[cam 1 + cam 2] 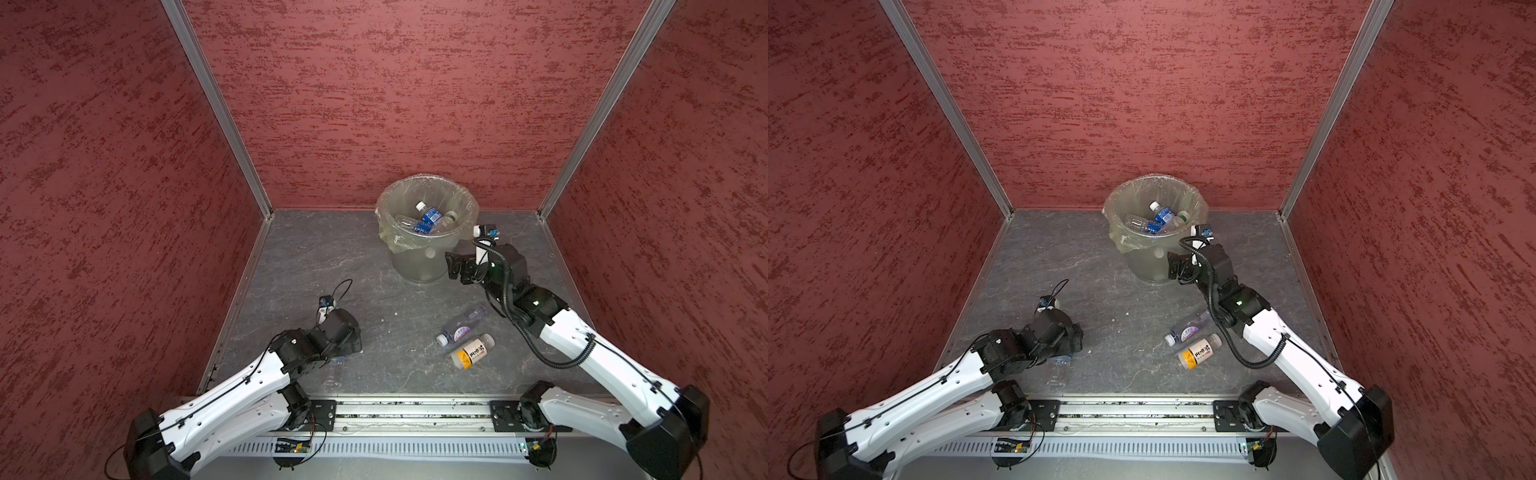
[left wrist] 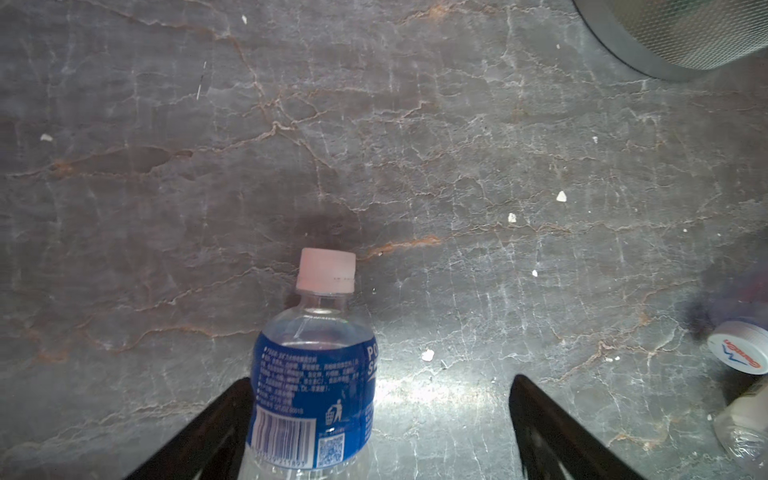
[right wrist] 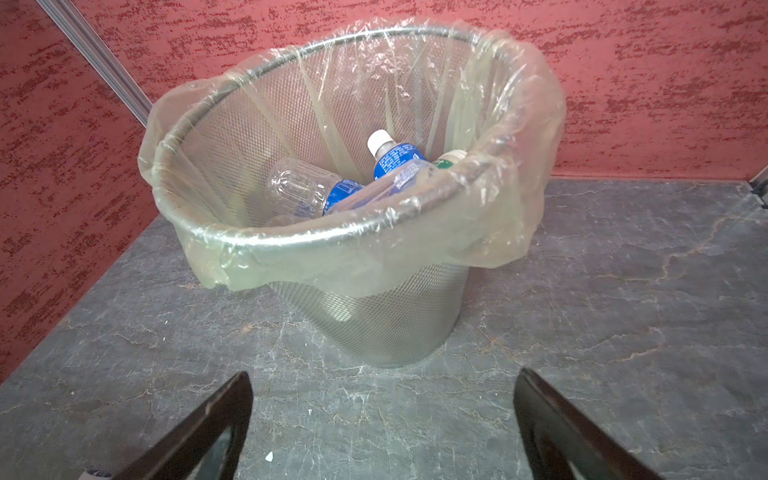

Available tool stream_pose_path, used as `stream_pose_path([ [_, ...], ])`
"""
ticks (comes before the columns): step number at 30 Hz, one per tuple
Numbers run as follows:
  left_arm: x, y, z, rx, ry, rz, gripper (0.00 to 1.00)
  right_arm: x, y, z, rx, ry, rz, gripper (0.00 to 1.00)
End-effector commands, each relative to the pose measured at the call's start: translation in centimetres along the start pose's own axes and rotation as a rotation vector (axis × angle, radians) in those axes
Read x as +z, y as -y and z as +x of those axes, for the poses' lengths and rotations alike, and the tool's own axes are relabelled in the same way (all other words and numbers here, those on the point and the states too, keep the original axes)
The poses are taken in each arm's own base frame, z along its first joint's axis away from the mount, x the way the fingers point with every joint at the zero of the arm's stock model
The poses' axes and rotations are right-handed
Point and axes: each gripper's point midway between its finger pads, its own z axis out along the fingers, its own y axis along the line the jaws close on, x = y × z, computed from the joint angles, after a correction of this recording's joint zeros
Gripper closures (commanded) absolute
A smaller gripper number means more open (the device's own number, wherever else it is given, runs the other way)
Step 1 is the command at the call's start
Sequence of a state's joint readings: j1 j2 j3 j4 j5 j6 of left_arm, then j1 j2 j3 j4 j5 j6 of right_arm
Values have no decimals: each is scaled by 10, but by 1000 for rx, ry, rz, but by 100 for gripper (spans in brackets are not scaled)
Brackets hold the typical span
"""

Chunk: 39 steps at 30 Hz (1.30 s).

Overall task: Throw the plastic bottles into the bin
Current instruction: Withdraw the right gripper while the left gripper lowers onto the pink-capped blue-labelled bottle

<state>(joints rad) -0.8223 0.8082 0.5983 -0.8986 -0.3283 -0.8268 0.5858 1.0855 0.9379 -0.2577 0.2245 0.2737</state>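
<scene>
Left hand (image 2: 382, 379), near left: jaws apart, straddling the blue bottle (image 2: 311, 374), which lies on the desk (image 2: 415, 166) close against one jaw; contact appears likely but is not certain. Near, right of centre: clear bottle (image 1: 461, 327) and yellow bottle (image 1: 472, 351) lie side by side on the desk. Right hand (image 3: 384, 374): jaws apart, empty, just beside the bin (image 1: 415, 266). Bin, far centre: upright, holding at least three bottles (image 1: 429, 216).

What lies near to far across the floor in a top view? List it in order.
Nearest first: white-yellow-labelled bottle → clear pale-labelled bottle → bin. Left out: left pincer and the blue-labelled bottle by it, level with those bottles; right pincer, overlapping the bin.
</scene>
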Motion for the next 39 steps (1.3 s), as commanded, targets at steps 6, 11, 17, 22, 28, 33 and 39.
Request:
stream_pose_path([
  [6, 7, -13, 15, -47, -53, -65, 4, -6, 1, 14, 11, -24, -15, 5],
  [11, 15, -17, 24, -42, -95, -92, 4, -6, 2, 23, 14, -46, -18, 11],
  [17, 24, -20, 32, -34, -145, -121, 4, -7, 5, 32, 21, -62, -15, 12],
  [22, 31, -17, 36, -37, -170, -102, 6, -7, 6, 43, 24, -84, -17, 12],
  [28, 38, -19, 42, -30, -207, -106, 10, -8, 7, 45, 27, -86, -16, 17],
  [33, 41, -16, 44, -27, -221, -96, 12, -7, 7, 47, 29, -88, -17, 25],
  [39, 47, -12, 46, -21, -247, -84, 22, -7, 7, 48, 25, -91, -17, 32],
])
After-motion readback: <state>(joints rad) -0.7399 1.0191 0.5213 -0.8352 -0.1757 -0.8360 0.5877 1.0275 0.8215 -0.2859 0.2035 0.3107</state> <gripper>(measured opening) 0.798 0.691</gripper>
